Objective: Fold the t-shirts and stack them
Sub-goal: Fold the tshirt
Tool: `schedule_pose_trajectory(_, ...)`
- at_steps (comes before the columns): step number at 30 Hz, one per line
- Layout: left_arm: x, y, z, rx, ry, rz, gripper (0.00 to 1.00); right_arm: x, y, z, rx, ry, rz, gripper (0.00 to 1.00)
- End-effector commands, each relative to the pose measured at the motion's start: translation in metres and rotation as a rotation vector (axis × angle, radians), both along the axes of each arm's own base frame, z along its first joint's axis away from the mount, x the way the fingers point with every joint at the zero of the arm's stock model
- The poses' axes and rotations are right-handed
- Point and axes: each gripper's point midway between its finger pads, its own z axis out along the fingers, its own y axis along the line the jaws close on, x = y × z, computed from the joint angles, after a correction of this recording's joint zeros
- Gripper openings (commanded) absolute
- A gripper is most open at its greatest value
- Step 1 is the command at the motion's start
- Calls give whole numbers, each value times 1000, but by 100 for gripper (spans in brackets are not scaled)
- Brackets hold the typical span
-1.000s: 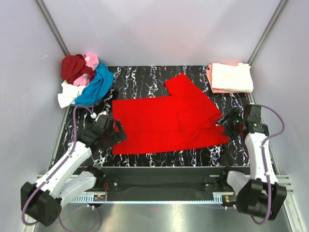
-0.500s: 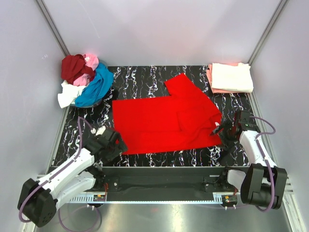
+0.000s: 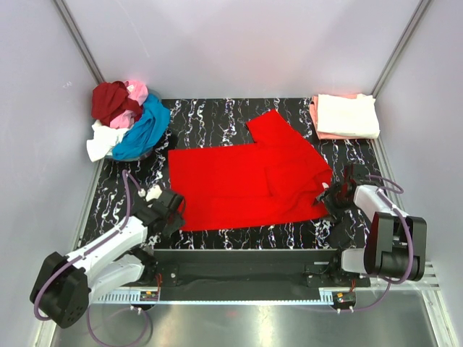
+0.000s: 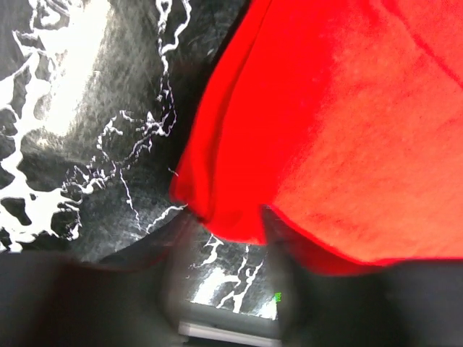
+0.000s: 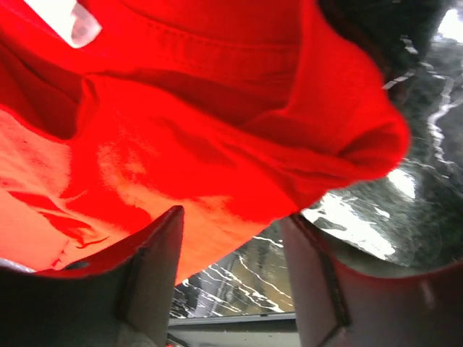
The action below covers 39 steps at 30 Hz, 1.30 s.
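My black table (image 3: 217, 116) has the bright red shirt (image 3: 246, 184) lying flat in the middle, so I can fold it. The pile of messy shirts (image 3: 126, 119) sits far left, and the folded stack (image 3: 346, 116) sits far right. My left gripper (image 3: 172, 210) and right gripper (image 3: 330, 196) are both partly open, one at each near corner, I think to pinch them. The white tag (image 5: 72, 20) shows no words I can read.

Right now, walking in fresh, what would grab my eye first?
The bright red t-shirt spread across the middle of the black marbled table, with the left tool and right tool at its two near corners. Next, the jumbled heap of shirts at the far left corner and the folded stack at the far right.
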Motion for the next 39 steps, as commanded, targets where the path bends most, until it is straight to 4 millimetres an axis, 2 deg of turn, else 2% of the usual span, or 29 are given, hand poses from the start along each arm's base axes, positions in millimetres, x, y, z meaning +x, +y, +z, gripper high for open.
schedule_pose_trajectory(1, 18, 0, 7, 22, -83, -7, 31, 7, -3, -13, -37, -14, 6, 58)
schedule_pose_trajectory(2, 20, -1, 8, 18, -92, -21, 19, 7, -3, -13, -34, -15, 10, 48)
schedule_pose_trajectory(4, 23, -3, 12, 17, -108, -33, 11, 7, -2, -11, -31, -24, 14, 39)
schedule_pose_trajectory(5, 24, -3, 14, 17, -114, -38, 6, 7, -2, -11, -30, -26, 16, 31)
schedule_pose_trajectory(7, 24, -1, 20, 32, -121, -36, 1, 4, 0, -8, -23, -32, 21, 24)
schedule_pose_trajectory(8, 23, -1, 22, 35, -124, -42, 0, 4, 3, -6, -7, -40, 28, 20)
schedule_pose_trajectory(9, 22, 1, 27, 39, -128, -38, 0, 2, 5, -3, 0, -44, 30, 10)
schedule_pose_trajectory(11, 17, 1, 30, 33, -121, -36, 0, -1, 9, 2, 22, -47, 31, 4)
schedule_pose_trajectory(14, 14, -2, 43, -14, -145, -31, 0, -6, 11, 16, 27, -68, 33, 2)
schedule_pose_trajectory(19, 2, 3, 62, -40, -151, -15, 0, -17, 9, 41, 2, -92, 27, 3)
schedule_pose_trajectory(22, -5, 7, 74, -51, -162, -11, 0, -29, 11, 49, 4, -99, 28, 4)
schedule_pose_trajectory(27, -20, 7, 82, -90, -138, -18, 1, -50, 24, 61, 69, -94, 13, 7)
schedule_pose_trajectory(29, -30, 15, 85, -79, -127, -12, 4, -53, 23, 76, 53, -140, 8, 9)
schedule_pose_trajectory(31, -34, 19, 93, -82, -142, -9, 8, -61, 20, 90, 25, -160, 1, 13)
schedule_pose_trajectory(32, -40, 23, 96, -85, -144, -8, 20, -63, 20, 94, 24, -170, 3, 18)
schedule_pose_trajectory(33, -42, 23, 104, -99, -158, -10, 27, -67, 20, 98, 23, -181, -3, 28)
schedule_pose_trajectory(34, -44, 24, 108, -106, -164, -13, 37, -68, 21, 100, 28, -187, -5, 33)
schedule_pose_trajectory(35, -46, 25, 117, -118, -185, -19, 63, -68, 22, 102, 32, -194, -6, 41)
schedule_pose_trajectory(36, -47, 26, 121, -114, -195, -34, 74, -67, 23, 105, 38, -211, -8, 54)
schedule_pose_trajectory(38, -49, 30, 135, -97, -214, -56, 88, -65, 21, 111, 21, -232, -13, 63)
schedule_pose_trajectory(39, -48, 34, 138, -59, -221, -86, 98, -62, 18, 119, 9, -260, -16, 73)
